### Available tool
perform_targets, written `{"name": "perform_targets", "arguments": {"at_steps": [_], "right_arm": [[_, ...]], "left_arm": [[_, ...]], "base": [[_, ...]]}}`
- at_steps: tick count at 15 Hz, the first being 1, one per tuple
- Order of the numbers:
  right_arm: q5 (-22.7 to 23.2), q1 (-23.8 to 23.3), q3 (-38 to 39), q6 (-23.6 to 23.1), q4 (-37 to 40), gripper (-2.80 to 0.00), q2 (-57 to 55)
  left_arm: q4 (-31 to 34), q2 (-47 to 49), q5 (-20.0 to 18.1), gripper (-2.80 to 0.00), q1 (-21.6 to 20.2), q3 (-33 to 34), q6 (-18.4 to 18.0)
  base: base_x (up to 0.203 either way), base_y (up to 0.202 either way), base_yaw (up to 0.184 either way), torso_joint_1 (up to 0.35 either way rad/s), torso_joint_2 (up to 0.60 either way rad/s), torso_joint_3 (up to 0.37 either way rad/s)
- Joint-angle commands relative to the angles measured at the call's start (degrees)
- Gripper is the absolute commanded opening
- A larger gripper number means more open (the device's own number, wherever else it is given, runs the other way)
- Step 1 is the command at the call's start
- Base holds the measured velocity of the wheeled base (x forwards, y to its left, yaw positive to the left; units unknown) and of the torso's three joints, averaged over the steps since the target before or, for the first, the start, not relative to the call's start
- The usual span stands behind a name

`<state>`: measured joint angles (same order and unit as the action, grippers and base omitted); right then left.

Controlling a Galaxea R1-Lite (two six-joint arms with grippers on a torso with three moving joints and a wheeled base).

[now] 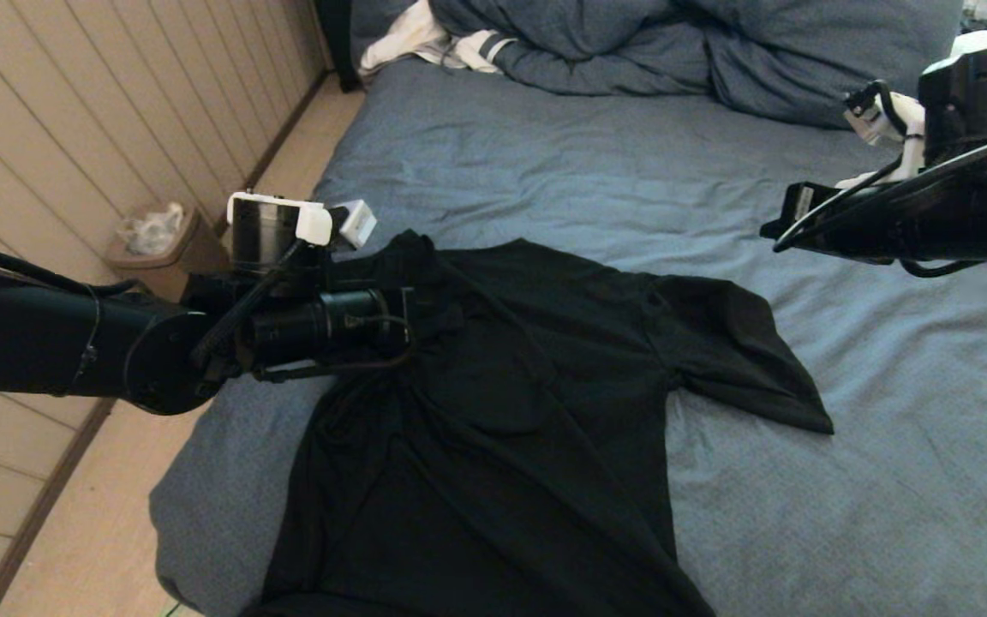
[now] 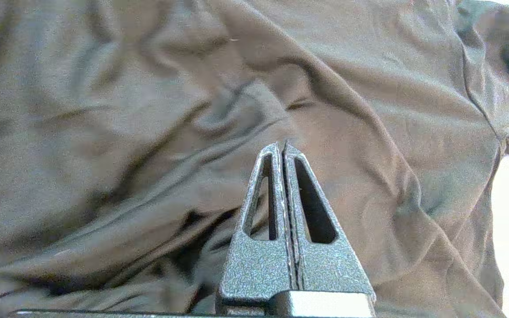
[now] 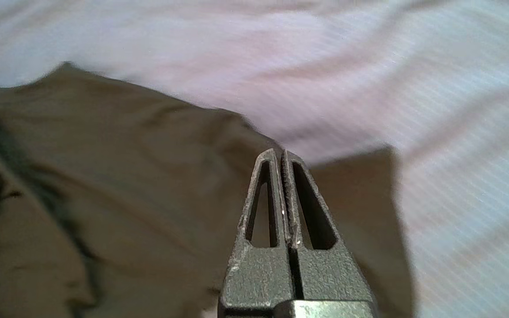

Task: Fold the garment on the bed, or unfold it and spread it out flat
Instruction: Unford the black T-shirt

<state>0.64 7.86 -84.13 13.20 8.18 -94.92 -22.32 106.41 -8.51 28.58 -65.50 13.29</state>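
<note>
The black T-shirt lies spread on the bed with its plain side up, creased, its right sleeve fanned out and its hem running off the near edge. No print shows. My left gripper hovers over the shirt's upper left shoulder. In the left wrist view this left gripper is shut with nothing between its fingers, and the wrinkled shirt is beneath. My right gripper hangs raised above the bed, near the shirt's right sleeve. In its wrist view the right gripper is shut and empty over the shirt edge and the sheet.
A bulky blue duvet and white striped clothing lie at the head of the bed. A small bin stands on the floor by the panelled wall to the left. The bed's left edge runs close under my left arm.
</note>
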Motion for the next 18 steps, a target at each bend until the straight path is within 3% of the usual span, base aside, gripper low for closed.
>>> {"name": "perform_targets", "arguments": {"at_steps": [1, 8, 9, 13, 18], "right_arm": [[0.36, 1.09, -3.16, 0.07, -0.14, -2.8, -3.86], [0.84, 1.04, -8.12, 0.07, 0.0, -2.8, -8.0], [0.92, 1.17, -8.6, 0.07, -0.01, -2.8, -8.57], [1.2, 1.19, -8.33, -0.11, -0.44, -2.8, -9.58], [2.94, 1.14, -8.24, -0.37, -0.44, -2.8, -10.29]], "left_arm": [[-0.2, 3.05, 1.79, -2.8, 2.18, -3.03, -0.72], [4.33, 6.66, 6.48, -2.8, 3.8, -13.65, -4.06], [4.07, 7.68, 7.78, 0.0, 3.6, -14.43, -5.35], [1.11, 14.48, 13.8, 0.0, 3.34, -20.8, -5.56], [-5.05, 24.1, 26.54, 0.0, 1.92, -29.4, -6.9]], "base": [[0.0, 0.0, 0.0, 0.0, 0.0, 0.0], [0.0, 0.0, 0.0, 0.0, 0.0, 0.0], [0.0, 0.0, 0.0, 0.0, 0.0, 0.0], [0.0, 0.0, 0.0, 0.0, 0.0, 0.0], [0.0, 0.0, 0.0, 0.0, 0.0, 0.0]]}}
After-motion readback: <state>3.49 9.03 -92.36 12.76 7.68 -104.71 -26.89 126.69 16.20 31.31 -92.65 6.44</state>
